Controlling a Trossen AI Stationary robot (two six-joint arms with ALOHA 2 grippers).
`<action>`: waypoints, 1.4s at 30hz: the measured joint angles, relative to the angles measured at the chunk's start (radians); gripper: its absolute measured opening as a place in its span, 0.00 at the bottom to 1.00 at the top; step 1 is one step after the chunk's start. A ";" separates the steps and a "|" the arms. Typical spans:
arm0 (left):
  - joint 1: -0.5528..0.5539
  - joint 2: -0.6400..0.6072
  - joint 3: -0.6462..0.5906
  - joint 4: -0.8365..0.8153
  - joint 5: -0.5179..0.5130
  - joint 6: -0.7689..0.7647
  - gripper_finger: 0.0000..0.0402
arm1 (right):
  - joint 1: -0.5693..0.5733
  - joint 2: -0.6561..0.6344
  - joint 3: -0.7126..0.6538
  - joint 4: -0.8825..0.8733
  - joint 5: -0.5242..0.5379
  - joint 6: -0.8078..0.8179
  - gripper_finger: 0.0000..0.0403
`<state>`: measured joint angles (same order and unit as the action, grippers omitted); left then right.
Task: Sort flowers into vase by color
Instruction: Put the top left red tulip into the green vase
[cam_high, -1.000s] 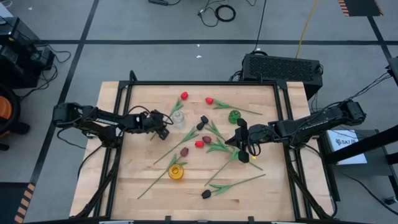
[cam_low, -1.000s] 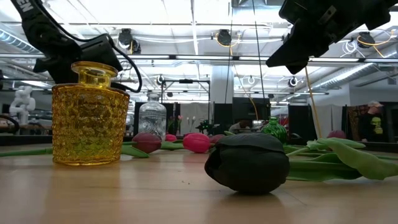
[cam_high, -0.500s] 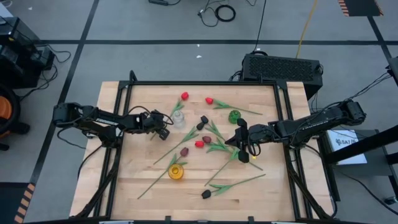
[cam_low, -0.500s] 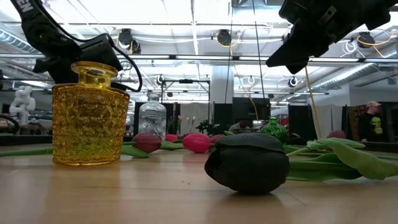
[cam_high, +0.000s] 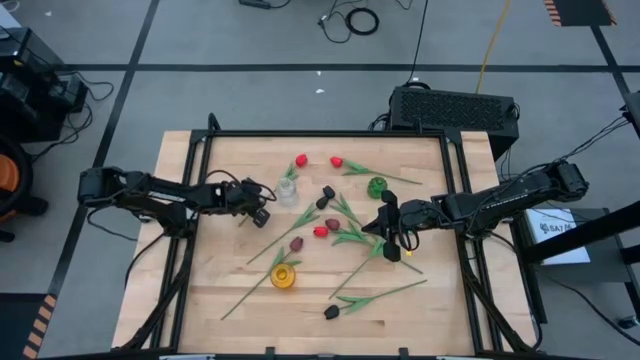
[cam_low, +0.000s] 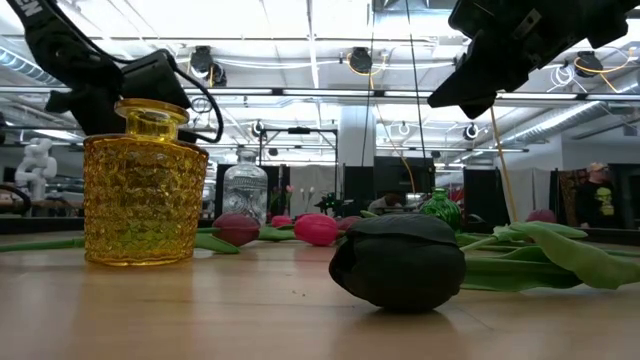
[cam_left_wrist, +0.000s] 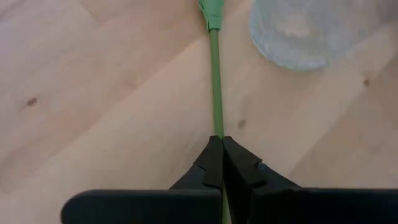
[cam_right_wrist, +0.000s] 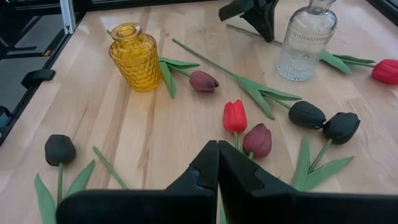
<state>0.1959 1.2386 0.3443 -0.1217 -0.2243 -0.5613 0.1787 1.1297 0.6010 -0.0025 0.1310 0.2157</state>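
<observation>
Yellow vase (cam_right_wrist: 135, 57), dimpled pattern. Clear vase (cam_right_wrist: 306, 41), ribbed. Green vase (cam_high: 377, 186). Tulips (cam_right_wrist: 234, 116) red, maroon, black; green stems. Table (cam_high: 230, 270) light wood.

right gripper (cam_right_wrist: 218, 163): fingers pressed together, above table (cam_right_wrist: 143, 134)
red tulip (cam_right_wrist: 234, 117): just beyond fingertips, touching maroon tulip (cam_right_wrist: 257, 140)
yellow vase (cam_right_wrist: 134, 57): well beyond red tulip
clear vase (cam_right_wrist: 306, 40): far side

Open industrial lab: taped concrete floor (cam_high: 250, 40), ceiling lights (cam_low: 360, 60), cables (cam_high: 355, 20).
</observation>
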 joint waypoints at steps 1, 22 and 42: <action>0.000 -0.016 0.000 -0.015 0.006 0.000 0.00 | 0.000 0.000 0.000 0.000 0.000 0.000 0.00; 0.001 -0.409 0.050 -0.144 -0.189 0.077 0.00 | 0.000 0.000 0.000 0.005 0.002 0.000 0.00; -0.007 -0.458 0.254 0.089 -0.071 0.397 0.00 | -0.002 0.000 0.000 0.165 0.072 0.049 0.00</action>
<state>0.1889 0.7803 0.5983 -0.0323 -0.2955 -0.1641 0.1764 1.1297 0.6010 0.1620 0.2032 0.2643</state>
